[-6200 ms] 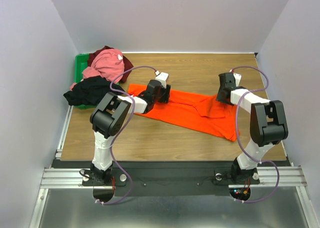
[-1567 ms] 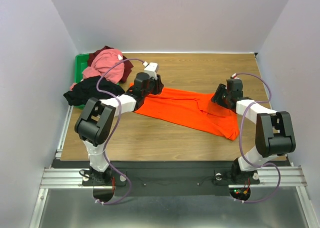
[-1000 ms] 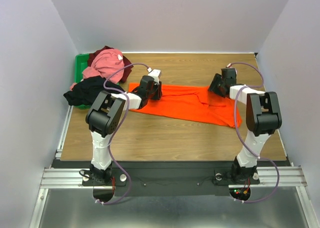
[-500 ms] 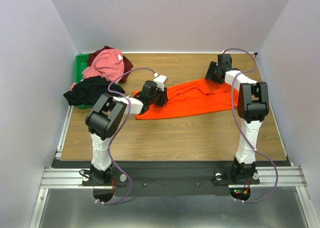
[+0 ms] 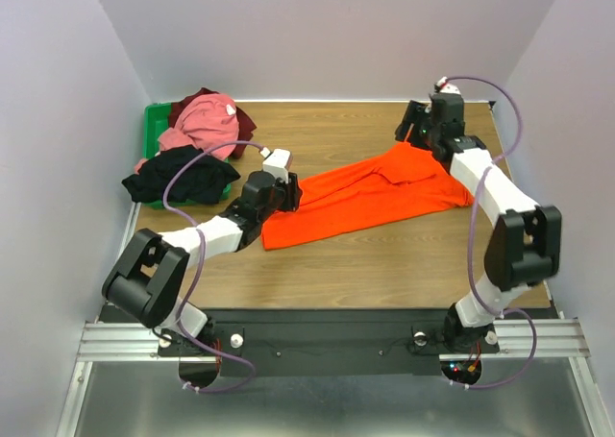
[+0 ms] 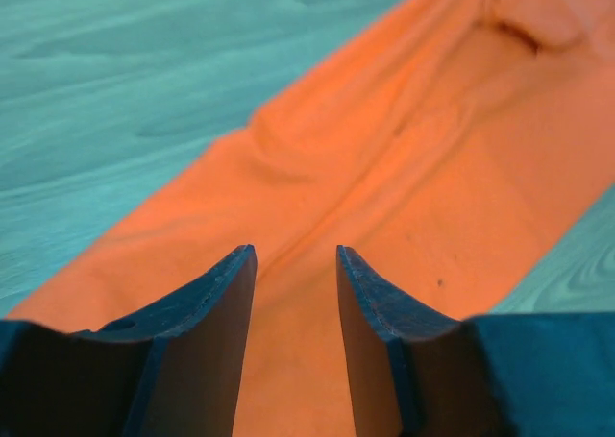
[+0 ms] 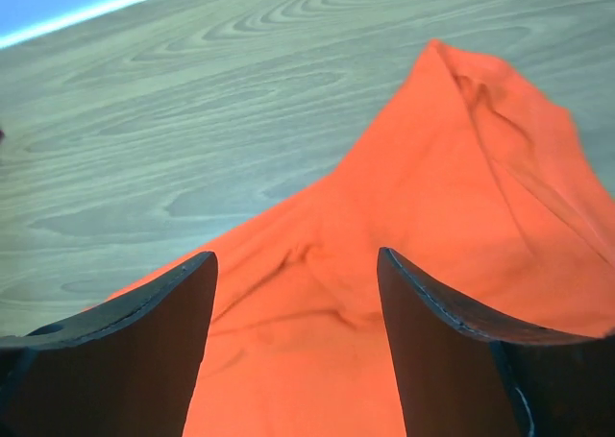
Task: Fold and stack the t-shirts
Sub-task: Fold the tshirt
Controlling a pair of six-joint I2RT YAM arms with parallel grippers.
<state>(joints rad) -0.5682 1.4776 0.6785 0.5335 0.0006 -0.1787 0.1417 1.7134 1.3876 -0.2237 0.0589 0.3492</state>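
Orange t-shirt slantwise on table; other t-shirts heaped over green bin, far left. Left gripper narrowly parted, right gripper wide, both empty above orange cloth.

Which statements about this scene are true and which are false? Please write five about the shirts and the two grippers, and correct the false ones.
1. The orange shirt lies on the wooden table. True.
2. The right gripper is shut on the orange shirt. False: its fingers are wide open above the cloth.
3. The pink shirt lies on top of a pile at the green bin. True.
4. The black shirt lies folded in the middle of the table. False: it is bunched up at the left edge, beside the bin.
5. The left gripper is open over the orange shirt. True.
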